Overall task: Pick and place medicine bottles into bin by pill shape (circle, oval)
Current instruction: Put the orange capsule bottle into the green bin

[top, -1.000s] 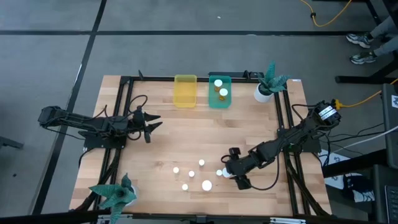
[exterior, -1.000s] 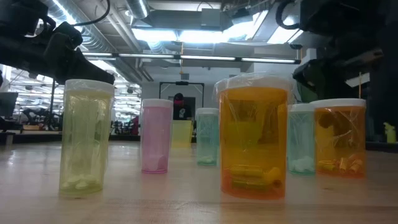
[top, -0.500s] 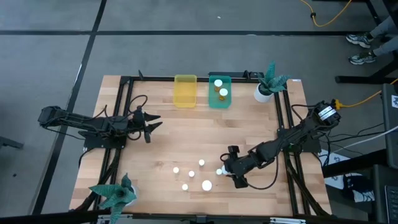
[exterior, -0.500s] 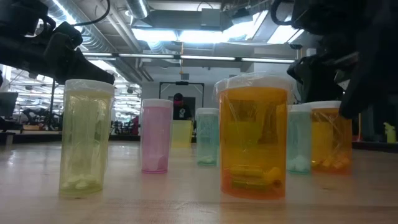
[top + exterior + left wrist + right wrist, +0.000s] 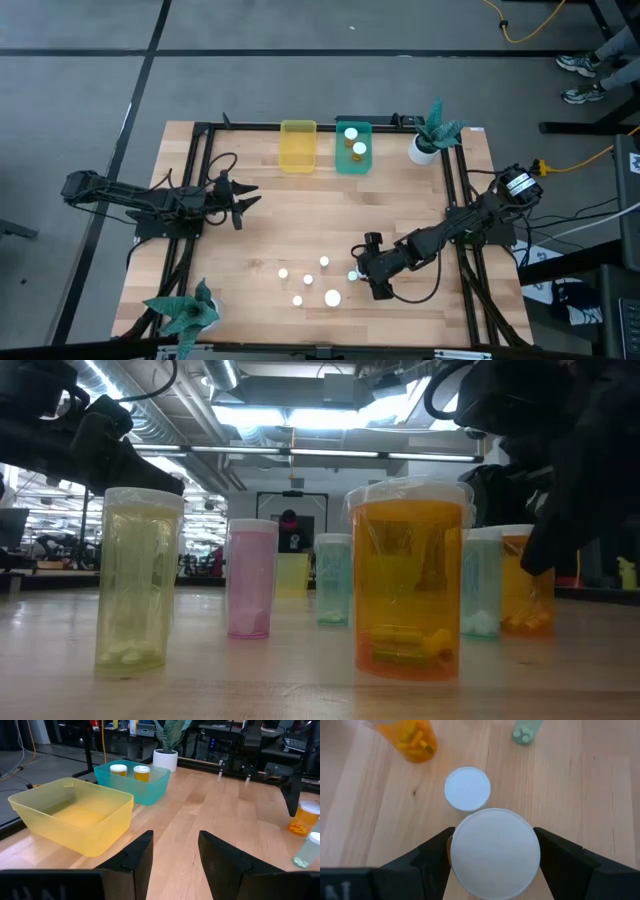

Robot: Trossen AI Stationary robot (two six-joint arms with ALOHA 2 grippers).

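Place: you're in a lab or workshop hall | Floor: grey concrete floor [image 5: 300, 60] with dark taped lines | Ceiling: bare pipes and strip lights [image 5: 290, 415] overhead | Rig: wooden desk [image 5: 300, 215] in a black metal frame [image 5: 200, 135] | Extras: yellow cable [image 5: 525, 30] trailing on floor; equipment racks [image 5: 240, 740] behind.

Two bins [image 5: 298, 146] side by side at worktop's [image 5: 300, 220] far edge, two bottles [image 5: 355, 142] inside right one. Plant pot [image 5: 421, 150] just right of them. More bottles [image 5: 310, 282] clustered near front edge, right gripper [image 5: 362, 272] beside them.
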